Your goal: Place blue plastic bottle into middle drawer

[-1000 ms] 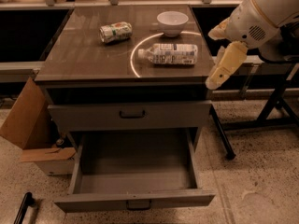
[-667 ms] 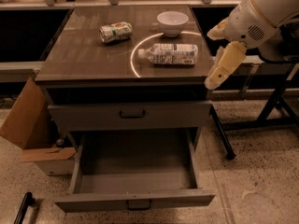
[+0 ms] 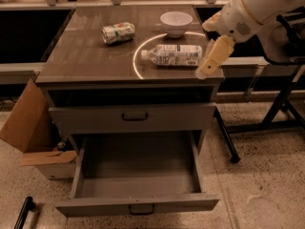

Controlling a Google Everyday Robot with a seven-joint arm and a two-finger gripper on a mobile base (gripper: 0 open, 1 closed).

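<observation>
— State of the fingers [image 3: 213,56]?
— Tan, spread wide apart, gripping nothing.

— Whereabouts of the gripper [image 3: 203,50]?
— Over the right front corner of the tabletop [image 3: 86,63], with the longer finger slanting down to the front edge. Just right of the blue plastic bottle [image 3: 171,55]; touching it or not, cannot tell.

— Lie of the blue plastic bottle?
— Flat on its side, cap to the left, base toward the gripper. Inside a thin bright ring [image 3: 135,61] on the tabletop, nearer the front edge than the back.

— Anything crowding it?
— A white bowl [image 3: 176,23] behind it, apart from it, touching the far side of the ring. A crushed can [image 3: 118,32] further left and back, well apart. Bare wood to the left, all the way to the left edge.

— Behind the gripper?
— A white arm [image 3: 257,8] coming in from the upper right, beyond the right edge of the tabletop. Below it, a dark stand [image 3: 281,104] on the speckled floor [image 3: 257,175].

— And below the tabletop?
— First an upper drawer front [image 3: 95,120], shut, with a dark handle. Under that the middle drawer [image 3: 138,205], pulled far out toward the camera, open from above, grey tray floor in plain view between both side walls. Front panel well forward of the tabletop's front edge.

— Left side?
— A cardboard box [image 3: 26,125] leaning beside the cabinet, close to the left wall of the middle drawer.
</observation>
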